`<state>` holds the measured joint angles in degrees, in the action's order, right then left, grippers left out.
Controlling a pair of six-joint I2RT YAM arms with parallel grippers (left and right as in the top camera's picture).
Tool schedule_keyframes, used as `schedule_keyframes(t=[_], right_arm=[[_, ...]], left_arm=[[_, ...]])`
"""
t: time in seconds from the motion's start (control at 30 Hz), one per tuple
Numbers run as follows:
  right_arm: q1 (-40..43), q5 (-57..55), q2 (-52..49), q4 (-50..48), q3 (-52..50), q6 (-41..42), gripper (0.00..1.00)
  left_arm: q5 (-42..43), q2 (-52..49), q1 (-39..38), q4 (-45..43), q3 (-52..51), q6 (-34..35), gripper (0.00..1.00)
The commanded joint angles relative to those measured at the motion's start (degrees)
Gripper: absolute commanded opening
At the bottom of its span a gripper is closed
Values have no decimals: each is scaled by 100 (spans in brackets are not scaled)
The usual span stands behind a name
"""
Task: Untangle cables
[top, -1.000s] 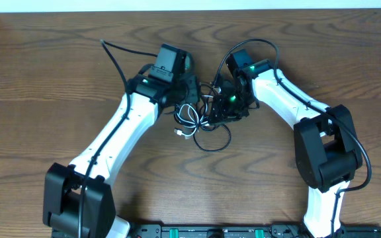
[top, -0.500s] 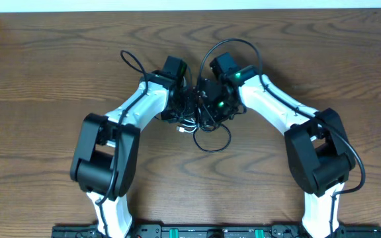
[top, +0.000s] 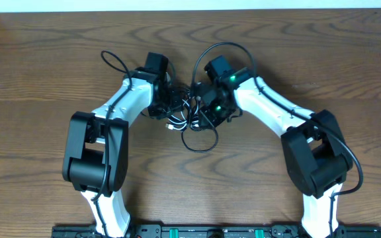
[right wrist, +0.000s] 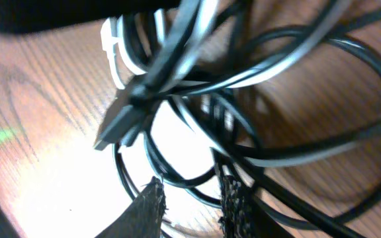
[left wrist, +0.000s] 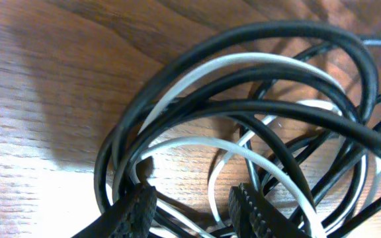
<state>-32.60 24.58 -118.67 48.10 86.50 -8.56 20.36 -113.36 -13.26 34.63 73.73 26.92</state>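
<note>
Now: brown wood-grain table (top: 45,66), both white-and-black arms (top: 121,109) bent in toward the far middle. Thin black cord (left wrist: 263,28) + thin white cord (left wrist: 243,59) lie as one knotted bunch on the wood btw the two claws, loops crossing over & under each other. One black loop trails out of the bunch toward the robot's base side.

L claw (left wrist: 194,193): ribbed black fingers apart, low over the bunch. White & black strands run through the gap, none seen pinched, so it reads as open.

R claw (right wrist: 190,186): view blurred. Fingers closer together, black strands cross btw them. Can't tell if clamped or just straddling.

Dark flat plug end (right wrist: 121,122) sits just ahead of the R fingers, amid white & black strands.

Overhead: claws near each other, one on either side of the bunch.
</note>
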Motion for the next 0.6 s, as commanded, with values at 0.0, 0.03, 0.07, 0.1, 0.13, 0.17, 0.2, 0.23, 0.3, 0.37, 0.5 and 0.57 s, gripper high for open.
schedule_keyframes(t=[0.0, 0.03, 0.07, 0.1, 0.13, 0.17, 0.2, 0.23, 0.3, 0.37, 0.5, 0.57], right_arm=[[-306, -345, -37, -103, 39, -330, 27], [-367, -437, -37, -144, 39, -330, 28], [-437, -507, -37, -203, 39, -330, 28], [-505, -520, -37, -269, 39, -330, 28], [-560, -518, -37, -334, 39, -330, 28], [-614, -520, -37, -402, 39, -330, 28], [-667, -520, -37, -476, 39, -330, 28], [-721, -540, -37, -557, 39, -332, 28], [-857, -765, -37, -741, 39, -330, 28], [-946, -981, -37, -852, 39, -330, 28], [-1054, -1318, -37, -1019, 39, -328, 28], [-1082, -1419, -37, -1038, 39, -328, 27]], left_arm=[[153, -205, 136, 59, -72, 2, 43], [157, -205, 136, 72, -72, -4, 42], [155, -205, 136, 92, -72, -7, 42], [155, -205, 136, 101, -72, -4, 42], [151, -205, 138, 111, -72, -7, 42], [151, -205, 142, 116, -72, -9, 42], [151, -205, 151, 116, -72, -9, 41], [151, -205, 164, 116, -72, -9, 41], [151, -205, 234, 122, -72, -9, 39], [153, -205, 297, 162, -72, -7, 38], [153, -205, 391, 289, -72, -7, 36], [153, -205, 404, 308, -72, -9, 36]])
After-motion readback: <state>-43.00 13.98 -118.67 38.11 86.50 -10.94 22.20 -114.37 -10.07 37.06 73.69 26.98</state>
